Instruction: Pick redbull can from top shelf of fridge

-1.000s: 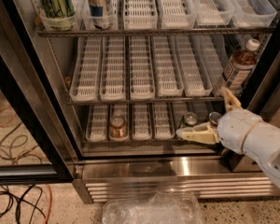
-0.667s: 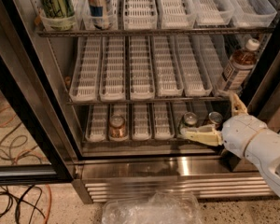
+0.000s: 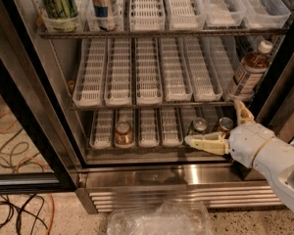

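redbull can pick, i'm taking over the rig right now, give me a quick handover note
Gripper: jaws open, holding nothing, low at the right, level with the bottom rack, next to the short cans.
Redbull can: upright in the second lane from the left of the top shelf, beside a green can.
Fridge: door open.
Done: nothing grasped yet.
Left: raise the arm to the top shelf, grasp the can, pull it out.

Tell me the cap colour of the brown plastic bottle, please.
White cap, camera view; gripper at bottom shelf.
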Available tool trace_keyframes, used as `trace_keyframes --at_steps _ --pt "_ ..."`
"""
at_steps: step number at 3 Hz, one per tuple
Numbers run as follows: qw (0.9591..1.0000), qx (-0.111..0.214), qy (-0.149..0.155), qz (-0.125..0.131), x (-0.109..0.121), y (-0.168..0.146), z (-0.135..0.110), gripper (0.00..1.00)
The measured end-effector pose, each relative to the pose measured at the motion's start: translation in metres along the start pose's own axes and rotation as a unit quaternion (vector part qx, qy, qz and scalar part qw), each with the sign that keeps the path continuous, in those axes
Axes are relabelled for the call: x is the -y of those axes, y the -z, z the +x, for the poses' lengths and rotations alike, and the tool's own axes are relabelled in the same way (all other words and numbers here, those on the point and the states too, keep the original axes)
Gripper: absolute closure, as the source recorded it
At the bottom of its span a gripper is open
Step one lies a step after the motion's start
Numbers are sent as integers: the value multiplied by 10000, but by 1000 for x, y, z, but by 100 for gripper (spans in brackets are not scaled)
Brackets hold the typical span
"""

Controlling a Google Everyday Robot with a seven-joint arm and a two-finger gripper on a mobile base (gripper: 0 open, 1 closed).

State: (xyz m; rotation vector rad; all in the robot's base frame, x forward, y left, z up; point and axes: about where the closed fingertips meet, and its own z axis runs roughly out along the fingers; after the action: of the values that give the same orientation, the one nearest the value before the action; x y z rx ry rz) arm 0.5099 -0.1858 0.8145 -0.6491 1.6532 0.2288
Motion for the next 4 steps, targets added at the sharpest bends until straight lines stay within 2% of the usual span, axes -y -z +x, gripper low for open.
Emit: trace_keyframes --at_steps 1,2,3,4 --pt "9970 507 -562 -138 -16 2 1 0" --pt "9873 1349 -671 -512 -52 -3 -45 0" --pt "9749 1872 -413 -1129 -95 -11 -88 0" --pt "9594 2186 -127 -1775 -144 -17 -116 0"
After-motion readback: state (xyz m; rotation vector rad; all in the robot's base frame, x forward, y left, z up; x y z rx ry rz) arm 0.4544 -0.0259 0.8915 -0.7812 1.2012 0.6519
